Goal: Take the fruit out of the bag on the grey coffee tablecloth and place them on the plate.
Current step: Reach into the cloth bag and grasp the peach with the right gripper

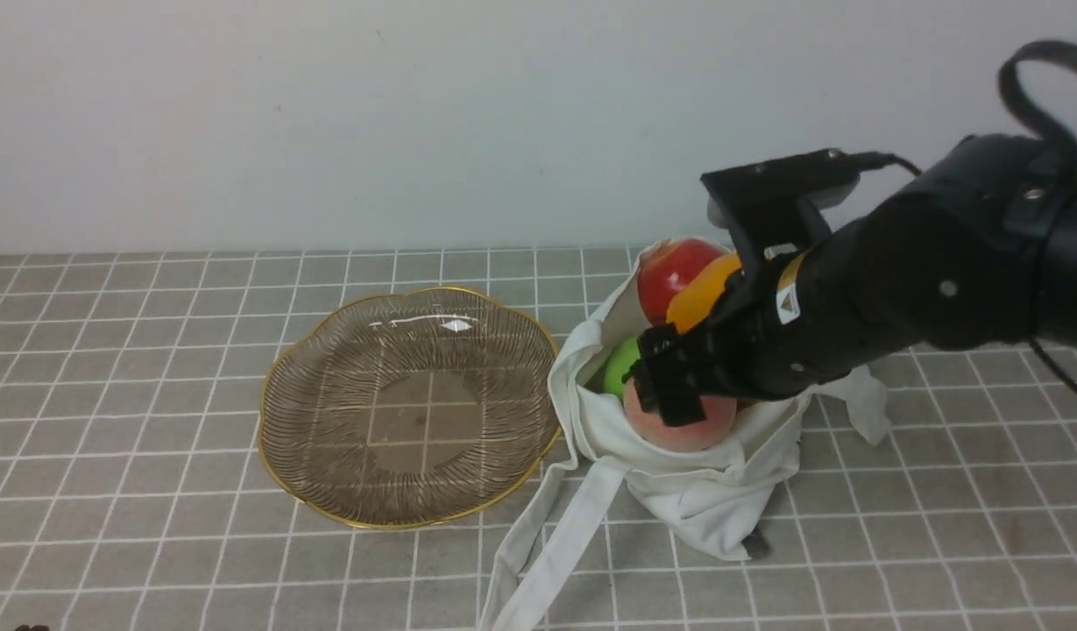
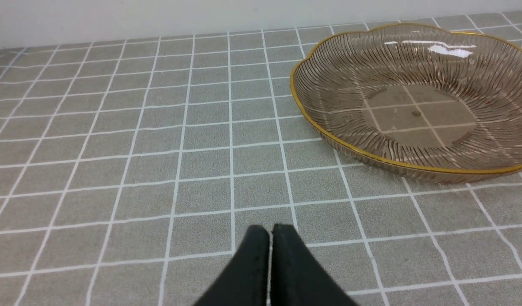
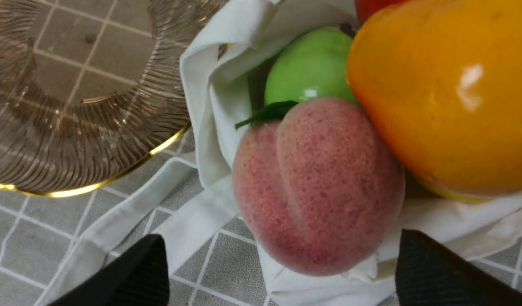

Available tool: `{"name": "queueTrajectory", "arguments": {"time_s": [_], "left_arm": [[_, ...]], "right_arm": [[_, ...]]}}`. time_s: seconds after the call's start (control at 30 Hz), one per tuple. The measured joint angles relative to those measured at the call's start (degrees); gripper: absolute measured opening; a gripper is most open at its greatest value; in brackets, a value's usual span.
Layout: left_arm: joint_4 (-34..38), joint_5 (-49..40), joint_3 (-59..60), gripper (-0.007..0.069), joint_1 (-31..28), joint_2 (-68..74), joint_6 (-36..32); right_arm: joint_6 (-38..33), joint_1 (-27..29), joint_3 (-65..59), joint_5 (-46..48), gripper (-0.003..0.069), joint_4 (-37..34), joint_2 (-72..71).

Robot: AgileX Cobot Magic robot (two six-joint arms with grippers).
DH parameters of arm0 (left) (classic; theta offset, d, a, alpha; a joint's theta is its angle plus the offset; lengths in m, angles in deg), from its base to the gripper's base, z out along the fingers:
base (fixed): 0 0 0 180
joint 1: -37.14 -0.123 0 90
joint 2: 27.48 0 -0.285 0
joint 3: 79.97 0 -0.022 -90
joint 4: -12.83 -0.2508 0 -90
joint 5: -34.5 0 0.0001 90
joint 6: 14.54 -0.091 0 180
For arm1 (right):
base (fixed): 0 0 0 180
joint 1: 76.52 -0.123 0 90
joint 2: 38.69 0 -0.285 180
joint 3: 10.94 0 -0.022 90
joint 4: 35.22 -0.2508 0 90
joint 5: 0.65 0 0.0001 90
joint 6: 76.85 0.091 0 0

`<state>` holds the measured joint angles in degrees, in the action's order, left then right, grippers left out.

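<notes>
We find the white cloth bag [image 1: 696, 491] slumped on the grey coffee tablecloth [image 1: 152, 368] that covers the desk, just to the right of the glass plate [image 1: 328, 456]. Its folded edge lies right up against the plate's gold rim (touching or only nearly so, we cannot tell). All the fruit we can see sits in the bag's open mouth. The speckled pink peach [image 1: 687, 434] is at the front and the green apple [image 1: 621, 364] is behind it on the plate's side. A yellow-orange pear [image 1: 700, 298] leans over both, and the red apple [image 1: 674, 267] is farthest back. The right tool [image 3: 281, 255] reaches down over the bag with its fingers spread wide. One finger stands on either side of the peach, and in the right wrist view cloth shows between each finger and the fruit — it grips nothing. A long flat strap handle [image 1: 547, 552] trails from the bag toward the front edge. The left tool [image 2: 270, 231] hangs low over bare tablecloth to the left of the plate, well apart from the bag — its fingers are pressed together with only a hairline between them.
</notes>
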<state>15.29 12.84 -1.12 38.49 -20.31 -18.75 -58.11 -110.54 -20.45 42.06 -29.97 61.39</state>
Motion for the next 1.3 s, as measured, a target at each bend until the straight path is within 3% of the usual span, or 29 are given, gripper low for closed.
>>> {"name": "queueTrajectory", "arguments": {"time_s": [0.3, 0.5, 0.73, 1.3], "left_arm": [[0.0, 0.0, 0.0, -0.0008, 0.0, 0.0, 0.0], [0.0, 0.0, 0.0, -0.0008, 0.0, 0.0, 0.0], [0.0, 0.0, 0.0, -0.0008, 0.0, 0.0, 0.0], [0.0, 0.0, 0.0, -0.0008, 0.0, 0.0, 0.0]], "right_arm": [[17.0, 0.0, 0.0, -2.4, 0.0691, 9.0, 6.2], [18.1, 0.0, 0.0, -4.0, 0.0664, 9.5, 6.5], [18.1, 0.0, 0.2, -5.0, 0.0526, 7.9, 7.9], [18.2, 0.0, 0.3, -4.8, 0.0525, 9.6, 8.2]]}}
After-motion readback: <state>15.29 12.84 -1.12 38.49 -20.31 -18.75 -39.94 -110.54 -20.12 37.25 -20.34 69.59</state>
